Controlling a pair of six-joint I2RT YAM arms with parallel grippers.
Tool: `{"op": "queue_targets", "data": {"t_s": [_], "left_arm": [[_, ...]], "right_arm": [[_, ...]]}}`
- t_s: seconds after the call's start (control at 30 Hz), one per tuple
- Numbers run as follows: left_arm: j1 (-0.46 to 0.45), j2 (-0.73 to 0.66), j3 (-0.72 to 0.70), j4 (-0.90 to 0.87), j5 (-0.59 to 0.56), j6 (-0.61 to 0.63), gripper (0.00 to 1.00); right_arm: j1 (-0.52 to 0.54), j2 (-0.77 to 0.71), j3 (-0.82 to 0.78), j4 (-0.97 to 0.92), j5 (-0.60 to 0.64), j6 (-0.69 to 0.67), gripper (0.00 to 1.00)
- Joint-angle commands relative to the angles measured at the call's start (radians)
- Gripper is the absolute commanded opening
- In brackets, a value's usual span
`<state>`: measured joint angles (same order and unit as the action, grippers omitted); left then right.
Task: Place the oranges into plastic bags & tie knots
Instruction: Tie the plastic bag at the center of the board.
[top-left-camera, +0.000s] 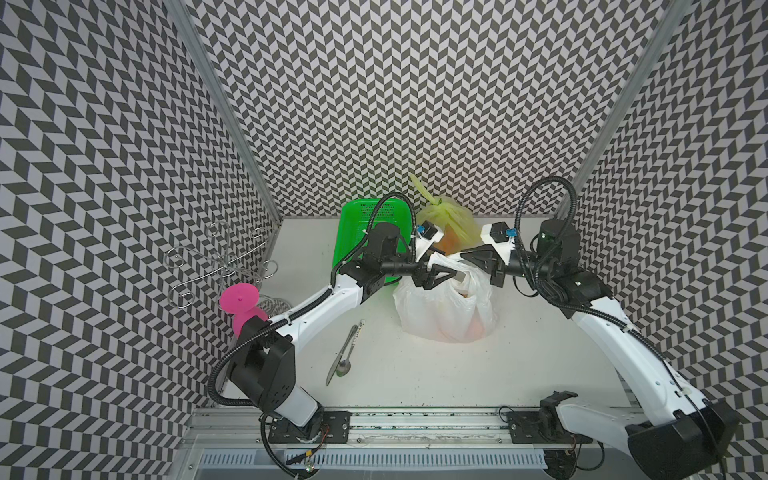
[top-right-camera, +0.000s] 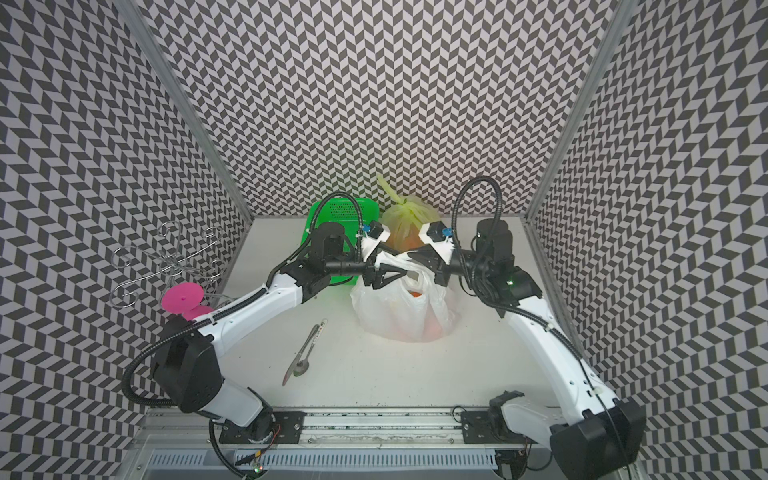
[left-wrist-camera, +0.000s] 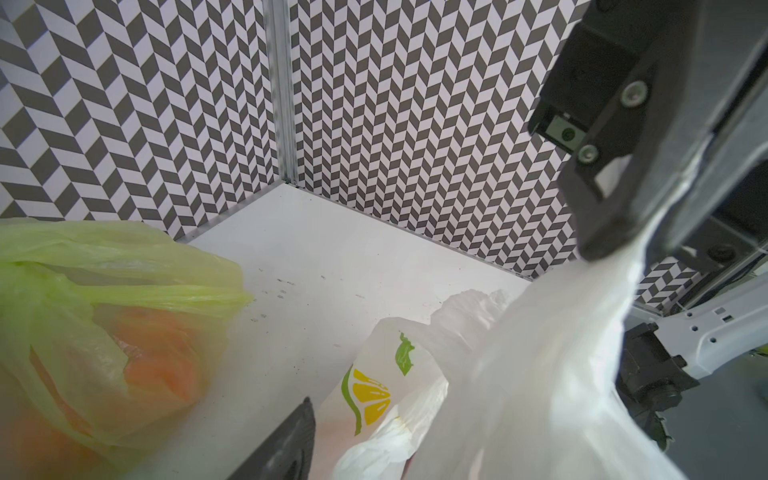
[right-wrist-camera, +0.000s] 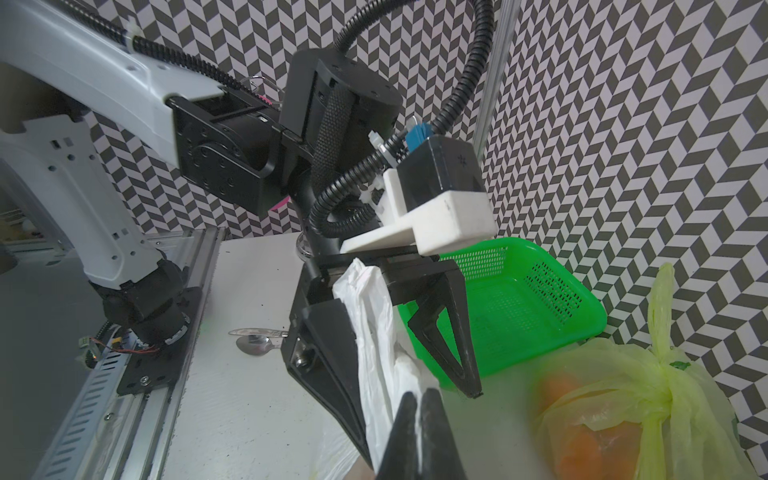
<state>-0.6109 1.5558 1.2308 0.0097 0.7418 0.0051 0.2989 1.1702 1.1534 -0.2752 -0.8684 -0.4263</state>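
One yellow-green bag (top-left-camera: 451, 218), one white bag (top-left-camera: 436, 316), one green basket (top-left-camera: 353, 224), one knife (top-left-camera: 332, 374), one spoon (top-left-camera: 343, 367)

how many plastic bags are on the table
2: a knotted translucent yellow-green plastic bag at the back; a white lemon-print plastic bag in front of it, not yet tied.

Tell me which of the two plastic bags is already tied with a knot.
The yellow-green bag: a knot closes its top. The white lemon-print bag in front of it is not yet tied.
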Motion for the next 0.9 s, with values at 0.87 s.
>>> {"op": "queue_targets", "data": {"t_s": [0.87], "left_arm": [[-0.087,-0.114,0.018,-0.014,-0.062,0.131,1.0]], "right_arm": [[0.01,0.072,-0.009,0.06,0.017,0.07,0.0]]}}
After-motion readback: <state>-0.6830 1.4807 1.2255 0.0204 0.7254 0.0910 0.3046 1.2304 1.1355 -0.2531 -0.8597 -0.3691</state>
